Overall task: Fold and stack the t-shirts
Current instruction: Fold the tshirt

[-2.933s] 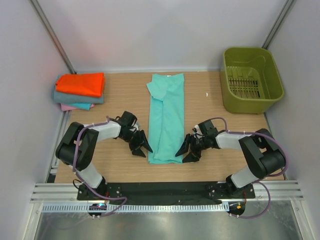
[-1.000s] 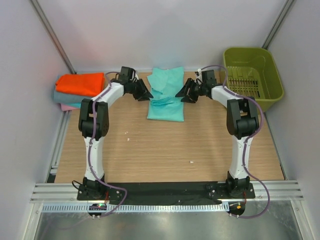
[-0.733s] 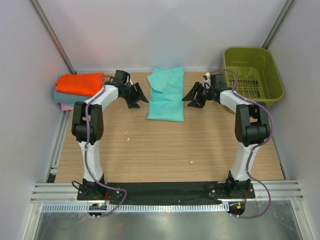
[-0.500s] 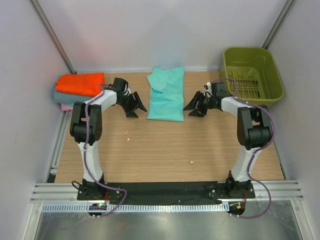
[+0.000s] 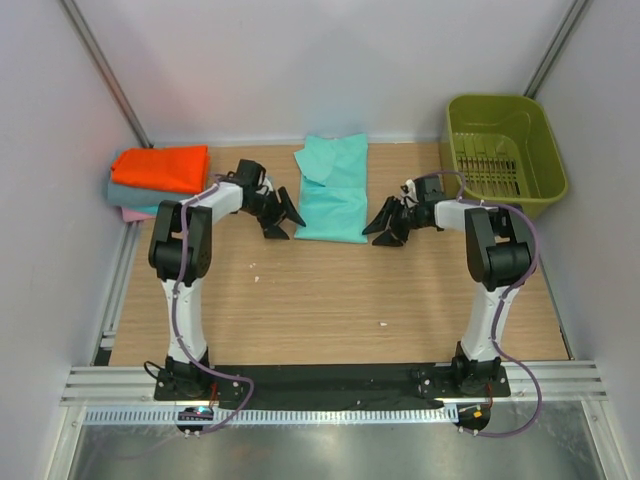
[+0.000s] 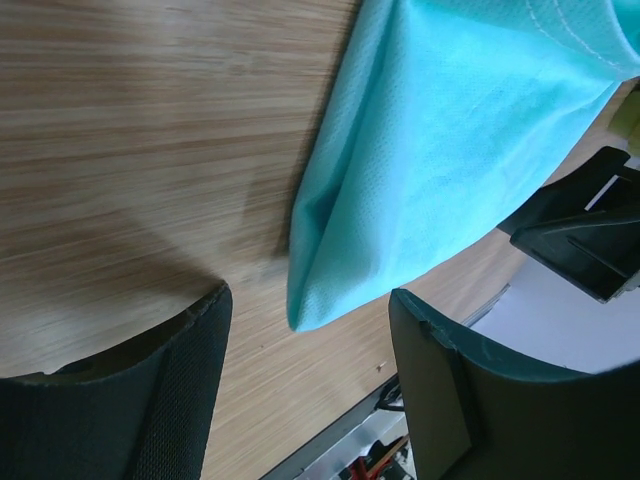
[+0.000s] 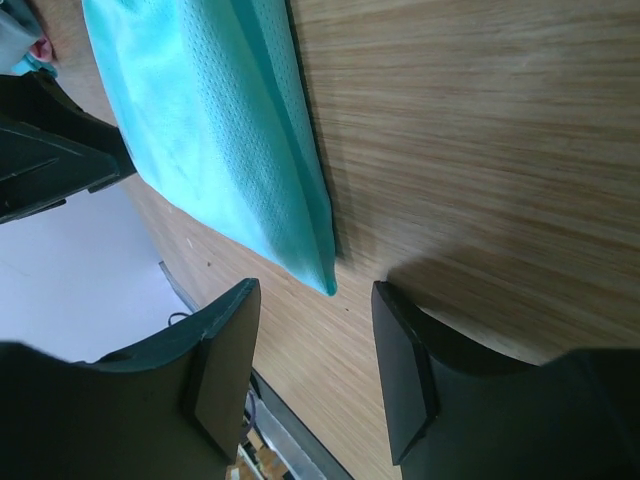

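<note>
A mint-green t-shirt [image 5: 334, 188] lies with its near third folded over, at the back middle of the table. My left gripper [image 5: 283, 221] stands open just left of its near-left corner [image 6: 310, 305], which lies ahead of the black fingers [image 6: 180, 400], apart from them. On the other side my right gripper [image 5: 382, 228] is open beside the near-right corner [image 7: 322, 280], also not touching it. A stack of folded t-shirts sits at the far left: orange [image 5: 162, 167] on top, grey-teal [image 5: 150, 196] under it, pink [image 5: 135, 213] at the bottom.
An olive-green plastic basket [image 5: 500, 160] stands at the back right corner. Bare wooden table [image 5: 330, 300] stretches from the shirt to the arm bases. White walls close in the sides and back.
Both grippers let go of the folded mint shirt's turned-up end and drew back along its sides to its near corners. The left jaws opened wider. The shirt's near third lies folded over its middle.
</note>
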You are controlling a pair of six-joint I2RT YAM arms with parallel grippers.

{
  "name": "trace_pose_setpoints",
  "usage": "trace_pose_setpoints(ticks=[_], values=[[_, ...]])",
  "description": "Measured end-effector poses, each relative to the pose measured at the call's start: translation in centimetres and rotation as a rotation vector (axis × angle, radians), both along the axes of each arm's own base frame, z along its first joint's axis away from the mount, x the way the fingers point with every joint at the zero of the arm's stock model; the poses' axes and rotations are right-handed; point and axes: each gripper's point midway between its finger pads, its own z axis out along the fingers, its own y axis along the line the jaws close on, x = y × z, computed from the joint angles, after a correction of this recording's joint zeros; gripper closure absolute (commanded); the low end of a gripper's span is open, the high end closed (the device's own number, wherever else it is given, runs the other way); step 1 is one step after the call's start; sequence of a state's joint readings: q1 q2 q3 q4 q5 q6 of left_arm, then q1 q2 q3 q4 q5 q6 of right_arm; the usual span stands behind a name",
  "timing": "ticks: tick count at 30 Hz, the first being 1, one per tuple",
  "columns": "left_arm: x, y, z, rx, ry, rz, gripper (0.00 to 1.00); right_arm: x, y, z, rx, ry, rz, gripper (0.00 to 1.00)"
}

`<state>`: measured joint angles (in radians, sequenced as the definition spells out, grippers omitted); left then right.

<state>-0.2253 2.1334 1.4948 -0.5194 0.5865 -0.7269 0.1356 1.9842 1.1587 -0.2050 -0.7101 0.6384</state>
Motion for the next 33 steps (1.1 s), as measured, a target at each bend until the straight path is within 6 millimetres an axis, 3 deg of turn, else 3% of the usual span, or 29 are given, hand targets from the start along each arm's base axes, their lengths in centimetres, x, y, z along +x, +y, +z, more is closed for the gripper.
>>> trace_pose_setpoints(ticks=[7, 11, 13, 16, 19, 20, 24, 28, 33], values=[[-0.2, -2.0, -0.1, -0.021, -0.005, -0.037, 0.40, 0.1, 1.0, -0.3, 0.037, 0.018, 0.018, 0.48], [-0.4, -2.5, -0.3, -0.031, 0.004, -0.043, 0.49, 0.0, 1.7, -0.5, 0.057, 0.025, 0.029, 0.57], [-0.4, -2.7, -0.5, -0.033, 0.010, -0.041, 0.57, 0.0, 1.9, -0.7, 0.060, 0.031, 0.030, 0.63], [-0.4, -2.6, -1.0, -0.031, 0.016, -0.036, 0.74, -0.1, 2.0, -1.2, 0.062, 0.042, 0.032, 0.85], [-0.6, -2.6, -1.4, -0.029, 0.025, -0.030, 0.91, -0.3, 2.0, -1.5, 0.060, 0.052, 0.032, 0.98], [-0.7, -2.6, -1.6, -0.030, 0.032, -0.028, 1.00, -0.3, 2.0, -1.5, 0.060, 0.054, 0.033, 0.99], [-1.3, -2.6, -1.6, -0.044, 0.041, -0.025, 1.00, -0.2, 1.8, -1.2, 0.061, 0.052, 0.028, 0.99], [-3.1, -2.6, -0.9, -0.048, 0.049, -0.031, 1.00, -0.5, 1.5, 0.6, 0.066, 0.021, 0.024, 0.98], [-4.5, -3.4, 3.3, -0.075, -0.028, -0.060, 1.00, -1.6, 1.2, 5.3, 0.080, -0.065, 0.024, 0.98]])
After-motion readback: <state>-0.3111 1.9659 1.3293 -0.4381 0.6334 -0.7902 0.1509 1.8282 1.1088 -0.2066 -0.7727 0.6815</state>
